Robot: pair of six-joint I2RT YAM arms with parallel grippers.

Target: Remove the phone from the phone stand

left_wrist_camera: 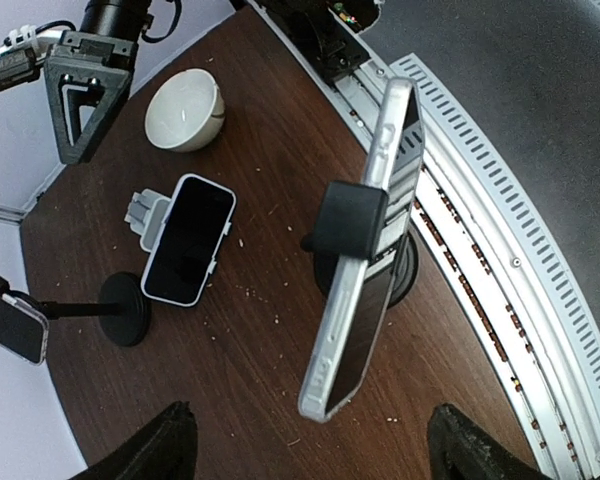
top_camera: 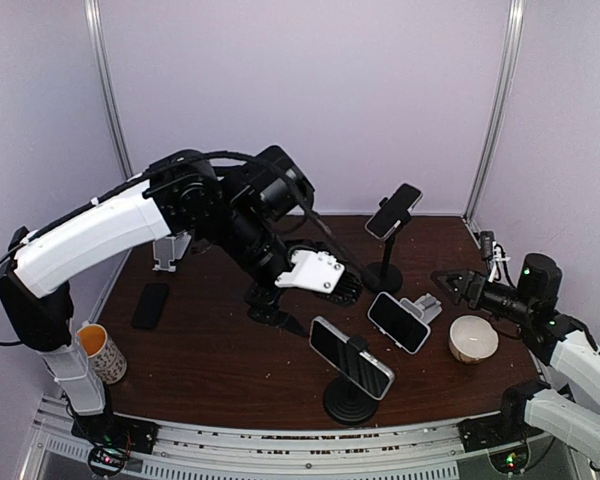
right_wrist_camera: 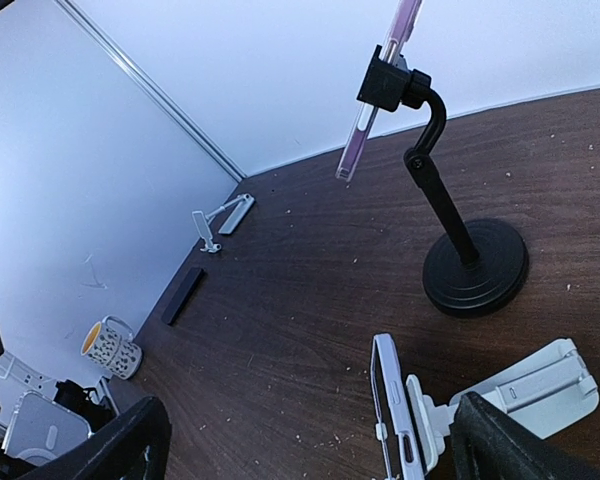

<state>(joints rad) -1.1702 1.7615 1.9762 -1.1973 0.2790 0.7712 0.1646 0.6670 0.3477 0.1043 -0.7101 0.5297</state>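
Approach step, to judge from the layout, with nothing gripped yet. Near phone (top_camera: 350,357) clamped in the black stand (top_camera: 350,402) at the lower middle of the overhead view, tilted, close to the front edge of the table (top_camera: 210,340). In the left wrist view, seen almost edge-on right of centre, with the stand's clamp across its middle and its lower end showing between the two fingers (left_wrist_camera: 150,450) at the bottom of the frame. Left gripper (top_camera: 272,305) just left of that phone in the overhead view, spread wide, empty, not touching it. Right gripper (top_camera: 458,285) at the right edge, likewise wide open and holding nothing, near a white bowl (top_camera: 473,338). Also on the table: a middle phone (top_camera: 398,322) on a white holder just right of the near one, a far phone (top_camera: 394,210) on a tall stand at upper centre, a flat phone (top_camera: 150,305) lying at left, and a patterned cup (top_camera: 100,352) at lower left. Probably next: lining the left fingers up across the near phone's long edges, clear of the clamp, closing firmly, then drawing it out along the clamp's opening. Worth watching: a round base perhaps light enough to tip or travel along with the phone.
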